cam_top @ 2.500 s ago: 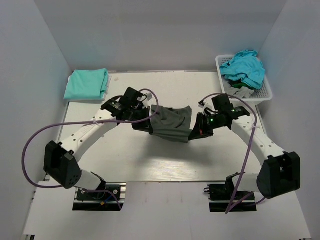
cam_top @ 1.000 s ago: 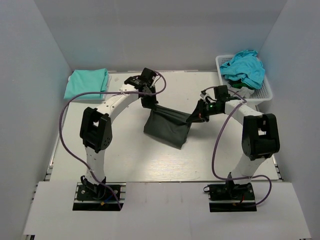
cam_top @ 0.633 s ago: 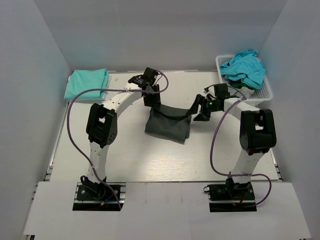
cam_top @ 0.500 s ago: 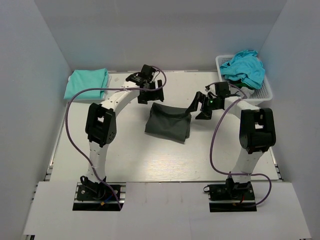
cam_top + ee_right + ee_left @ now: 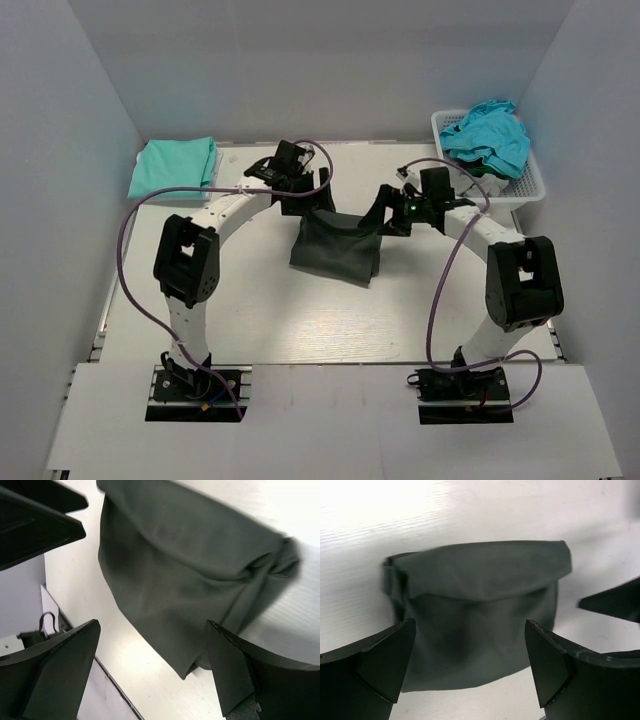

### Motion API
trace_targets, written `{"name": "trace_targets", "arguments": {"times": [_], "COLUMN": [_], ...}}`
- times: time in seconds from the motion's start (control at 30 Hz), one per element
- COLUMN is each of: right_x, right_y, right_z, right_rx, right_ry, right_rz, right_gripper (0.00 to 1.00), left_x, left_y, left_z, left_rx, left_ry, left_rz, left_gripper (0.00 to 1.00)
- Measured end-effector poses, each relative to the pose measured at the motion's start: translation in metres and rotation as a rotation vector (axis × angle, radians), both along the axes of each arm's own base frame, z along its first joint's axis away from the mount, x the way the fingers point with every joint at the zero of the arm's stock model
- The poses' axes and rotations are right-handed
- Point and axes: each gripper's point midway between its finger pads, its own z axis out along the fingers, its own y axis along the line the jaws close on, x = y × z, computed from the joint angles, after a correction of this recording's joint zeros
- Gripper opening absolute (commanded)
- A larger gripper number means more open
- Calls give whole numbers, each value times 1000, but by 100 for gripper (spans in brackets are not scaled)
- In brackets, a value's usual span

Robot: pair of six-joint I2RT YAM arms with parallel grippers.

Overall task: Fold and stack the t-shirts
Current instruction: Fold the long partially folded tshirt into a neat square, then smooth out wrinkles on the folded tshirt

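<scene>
Broadly: fold laid, stacking not yet done. I have both sets of jaws spread wide and holding nothing. The left jaws hang over the far left corner of the dark charcoal folded cloth t-shirt [image 5: 335, 250], and the right jaws sit just beside its far right corner. The shirt lies mid-way across the white desk [image 5: 300, 320], well apart from the mint-green folded t-shirt [image 5: 175, 167] at the far left corner and from the white plastic lattice basket [image 5: 530, 188], which holds a crumpled turquoise t-shirt [image 5: 487, 135].

To do this step well, I judge that I should raise both wrists straight up so that no fingertip snags the upper flap. I should then pinch through all layers at both far corners and carry the bundle level to the mint-green pile.

The charcoal shirt forms a rough rectangle, slightly skewed. A flap is turned over along its far edge as a broad band [image 5: 480, 567], and one end of that band is bunched into a small knot of cloth [image 5: 280, 562]. The lower panel is smooth, with soft creases.
</scene>
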Motion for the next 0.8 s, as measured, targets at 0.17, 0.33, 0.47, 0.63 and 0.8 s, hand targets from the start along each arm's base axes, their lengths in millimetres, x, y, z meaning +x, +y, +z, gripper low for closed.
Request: {"name": "trace_targets", "arguments": {"times": [0.17, 0.33, 0.47, 0.63, 0.8], "right_x": [-12, -4, 11, 30, 53], "right_y": [24, 38, 44, 43, 38], "right_z": [-15, -32, -39, -51, -63], "right_rx": [-2, 0, 10, -1, -28], "right_ry": [-1, -30, -70, -89, -94], "right_rz": [73, 97, 78, 11, -100], "right_gripper": [91, 91, 91, 91, 91], "left_x": [-2, 14, 27, 39, 71], "left_y": [-18, -32, -35, -30, -32], "left_z": [3, -8, -36, -49, -29], "left_rx": [-81, -118, -100, -64, -56], "left_ry": [-9, -20, 15, 8, -93], "left_rz": [-56, -77, -67, -33, 13], "left_gripper": [100, 100, 100, 100, 100]}}
